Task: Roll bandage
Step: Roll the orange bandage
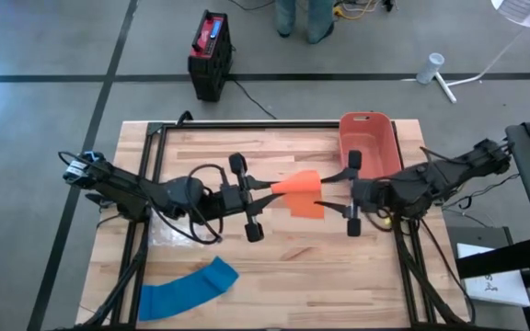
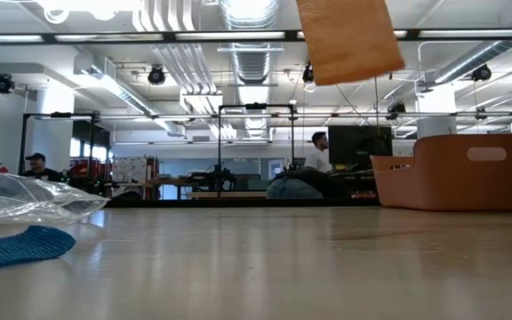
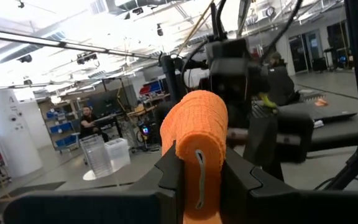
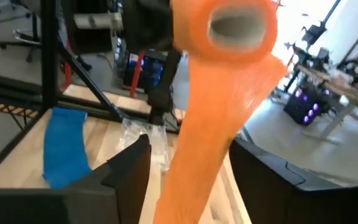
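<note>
Left gripper (image 3: 201, 177) clamps the orange elastic bandage roll (image 3: 197, 134); right gripper (image 4: 185, 165), fingers spread, should re-pinch the hanging tail snugly

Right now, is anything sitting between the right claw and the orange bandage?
Nothing visible. The orange bandage hangs above the table, pinched in the left claw, and the open right claw faces its loose end directly, with only air between.
</note>
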`<state>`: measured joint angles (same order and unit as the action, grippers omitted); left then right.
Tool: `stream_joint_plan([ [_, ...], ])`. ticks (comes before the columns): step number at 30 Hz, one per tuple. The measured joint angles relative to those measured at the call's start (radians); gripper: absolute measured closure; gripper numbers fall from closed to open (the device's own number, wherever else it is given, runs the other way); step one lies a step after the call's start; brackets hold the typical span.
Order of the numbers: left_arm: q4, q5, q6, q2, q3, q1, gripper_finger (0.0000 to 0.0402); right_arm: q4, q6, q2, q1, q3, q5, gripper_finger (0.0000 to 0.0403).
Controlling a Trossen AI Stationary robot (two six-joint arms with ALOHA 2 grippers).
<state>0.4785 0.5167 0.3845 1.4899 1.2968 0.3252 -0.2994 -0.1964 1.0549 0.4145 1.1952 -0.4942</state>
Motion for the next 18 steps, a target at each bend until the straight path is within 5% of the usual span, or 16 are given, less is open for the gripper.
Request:
stream_joint_plan([
  [18,-0.01,0.034,0.027,-0.002,0.0,-0.008,0.0351,0.216,-0.047,0.023,0.051,0.014,-0.059,0.0214],
])
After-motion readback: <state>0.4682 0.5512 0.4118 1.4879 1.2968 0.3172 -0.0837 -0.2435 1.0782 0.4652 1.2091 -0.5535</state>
